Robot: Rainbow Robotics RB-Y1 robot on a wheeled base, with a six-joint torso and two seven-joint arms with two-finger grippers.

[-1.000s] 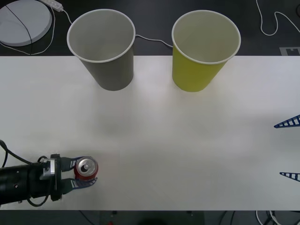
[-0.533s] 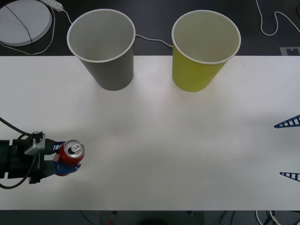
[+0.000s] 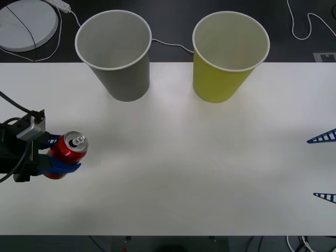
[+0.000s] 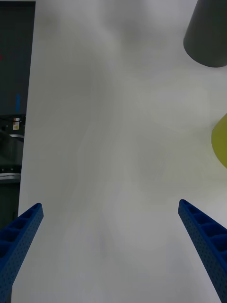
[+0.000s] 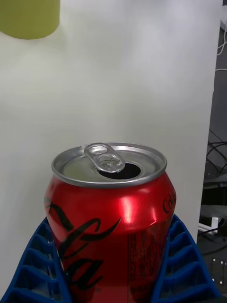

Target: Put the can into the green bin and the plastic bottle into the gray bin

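Can (image 3: 67, 150) in the left gripper (image 3: 58, 157) was the single red one in the scene, clamped between the two blue ribbed fingers (image 5: 187, 265) near the left edge of the white table (image 3: 184, 173). In the front view it leaned, its silver top and pull tab turned toward the middle of the table, and it looked raised off the surface, though contact with the table could not be judged for certain. The left wrist view showed the can (image 5: 111, 213) with its opened mouth and lifted tab, the fingers pressed against both of its sides.

Two large paper cups stood upright at the far side of the table, well apart from the can. One was the gray bin (image 3: 116, 52), on the left; the other was the green bin (image 3: 228, 55), on the right, with a gap between them. Both had white rims and nothing visible inside.

The right gripper (image 3: 323, 167) sat at the right edge of the table, its two blue fingers spread wide with nothing between them. In the right wrist view they stood at the two lower corners (image 4: 113, 251) over bare tabletop, with parts of the gray bin (image 4: 208, 35) and green bin (image 4: 220, 139) beyond.

On the dark floor behind the table lay one round white disc (image 3: 23, 23) and a few white cables (image 3: 307, 26).
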